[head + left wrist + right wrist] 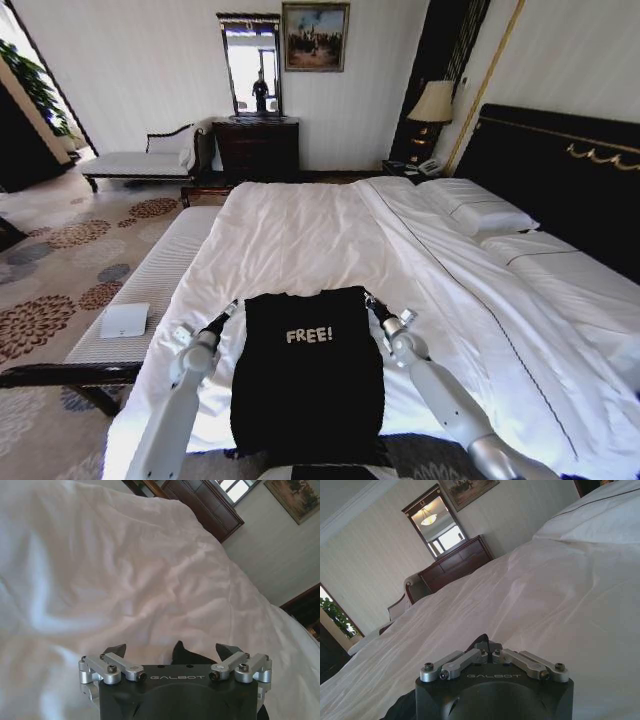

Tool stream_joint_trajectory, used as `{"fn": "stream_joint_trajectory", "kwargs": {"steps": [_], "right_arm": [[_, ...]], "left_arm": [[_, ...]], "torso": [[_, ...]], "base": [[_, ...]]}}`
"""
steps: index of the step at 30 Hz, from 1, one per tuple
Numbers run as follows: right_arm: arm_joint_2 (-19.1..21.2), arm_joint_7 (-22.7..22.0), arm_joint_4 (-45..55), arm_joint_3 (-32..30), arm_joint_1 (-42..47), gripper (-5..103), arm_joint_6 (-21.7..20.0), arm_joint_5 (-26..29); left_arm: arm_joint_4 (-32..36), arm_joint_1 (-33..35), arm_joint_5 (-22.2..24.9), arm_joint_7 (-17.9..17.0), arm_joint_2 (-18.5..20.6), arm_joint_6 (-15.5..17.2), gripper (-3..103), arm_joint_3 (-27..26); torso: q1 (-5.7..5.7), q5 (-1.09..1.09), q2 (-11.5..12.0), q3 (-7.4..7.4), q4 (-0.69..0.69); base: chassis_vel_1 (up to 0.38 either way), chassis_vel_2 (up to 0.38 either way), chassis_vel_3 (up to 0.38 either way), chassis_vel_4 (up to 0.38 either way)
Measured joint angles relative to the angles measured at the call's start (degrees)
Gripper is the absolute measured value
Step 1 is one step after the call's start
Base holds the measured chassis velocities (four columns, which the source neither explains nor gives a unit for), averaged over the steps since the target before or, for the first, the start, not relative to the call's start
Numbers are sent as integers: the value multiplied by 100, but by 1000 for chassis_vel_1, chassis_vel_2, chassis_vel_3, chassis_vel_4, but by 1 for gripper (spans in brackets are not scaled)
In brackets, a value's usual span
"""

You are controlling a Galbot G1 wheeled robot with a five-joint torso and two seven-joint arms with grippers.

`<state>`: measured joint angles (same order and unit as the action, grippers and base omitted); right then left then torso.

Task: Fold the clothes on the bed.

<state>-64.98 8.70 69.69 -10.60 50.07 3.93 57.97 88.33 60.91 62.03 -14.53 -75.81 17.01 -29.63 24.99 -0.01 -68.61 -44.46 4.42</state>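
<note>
The black short-sleeved soft T-shirt with white "FREE!" lettering (308, 375) lies on the near end of the large white-sheeted bed (300, 240). At its far left corner, the left gripper (175, 652) is spread open. At its far right corner, the right gripper (487, 647) is pinched closed on the fabric.

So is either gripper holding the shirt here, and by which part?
The right gripper is shut on the black T-shirt at its far right corner. The left gripper is open at the far left corner, holding nothing.
</note>
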Motion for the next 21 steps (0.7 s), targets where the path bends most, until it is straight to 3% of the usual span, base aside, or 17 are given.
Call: {"fn": "stream_joint_trajectory", "kwargs": {"steps": [10, 11, 14, 17, 21], "right_arm": [[13, -95, 56, -38, 48, 0, 11, -16], [17, -98, 60, -48, 60, 0, 15, -20], [17, -99, 64, -59, 69, 0, 18, -28], [-4, -116, 93, -83, 81, 0, 27, -31], [3, -125, 143, -95, 99, 0, 30, -30]], "left_arm": [[-721, -534, -307, 183, -296, -78, 101, 325], [-843, -617, -340, 203, -334, -92, 92, 343], [-992, -708, -383, 224, -388, -107, 87, 364], [-1305, -879, -472, 237, -508, -133, 71, 381], [-1430, -954, -503, 237, -571, -158, 60, 354]], "torso": [[0, 1, 0, 0, -1], [0, 2, -1, 0, -1], [0, 2, -1, 1, -1], [0, 2, -1, 1, -1], [0, 1, -1, 0, -1]], "base": [[0, 0, 0, 0], [0, 0, 0, 0], [0, 0, 0, 0], [0, 0, 0, 0], [0, 0, 0, 0]]}}
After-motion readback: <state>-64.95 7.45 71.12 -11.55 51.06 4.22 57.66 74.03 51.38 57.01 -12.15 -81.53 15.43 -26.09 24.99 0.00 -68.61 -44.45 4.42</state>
